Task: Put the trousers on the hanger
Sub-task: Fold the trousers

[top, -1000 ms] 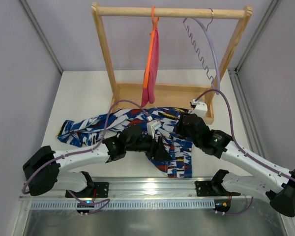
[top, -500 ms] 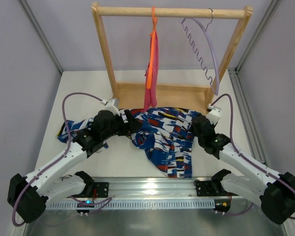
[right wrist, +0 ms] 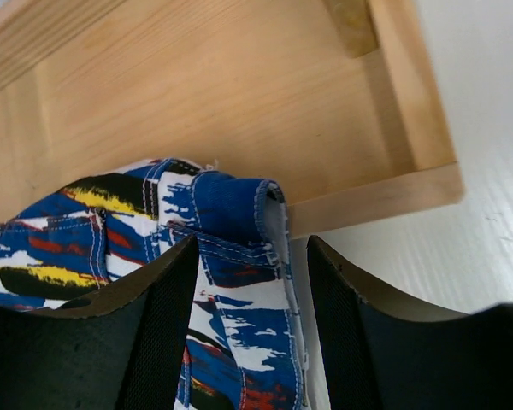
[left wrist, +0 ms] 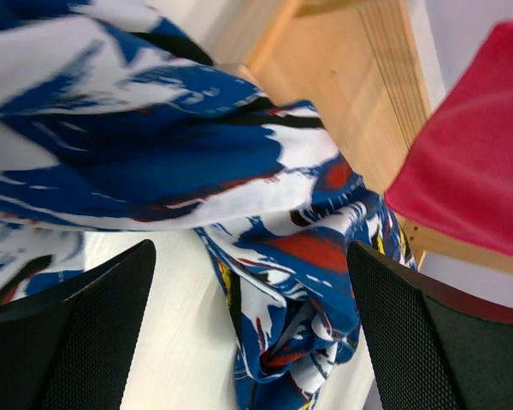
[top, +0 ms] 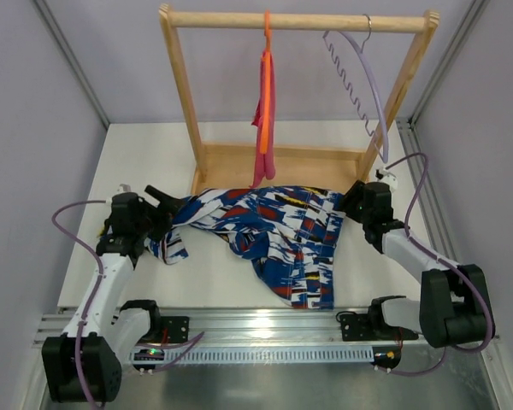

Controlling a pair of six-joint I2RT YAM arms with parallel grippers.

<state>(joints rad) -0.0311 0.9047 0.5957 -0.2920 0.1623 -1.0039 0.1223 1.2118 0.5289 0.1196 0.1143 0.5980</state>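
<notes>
Left claw [top: 158, 198] sits low over the counter [top: 145, 154] close to its left edge, my two fingers spread wide. In my left wrist view the fingers [left wrist: 77, 342] stand well apart and grip nothing, with the crumpled end of the trousers [left wrist: 197, 145] bunched just ahead of them.

My right claw [top: 356, 198] is near the right edge, its fingers parted too. The stitched waistband corner [right wrist: 239, 222] lies between them, and a strip of white counter shows between the cloth and one finger, so I am not clamped on it.

The trousers [top: 282, 235] lie rumpled across the middle of the counter, their blue, white, red and black print facing up. They run from my left claw to my right claw, with one leg reaching toward the near edge. Their far side lies against the base [top: 308, 162] of the wooden rack.

The lilac hanger [top: 375, 98] hangs empty by its silver hook from the right end of the rack's rail [top: 214, 19], over the far right corner, well apart from the trousers. An orange hanger [top: 262, 120] with pink cloth hangs at the rail's middle.
</notes>
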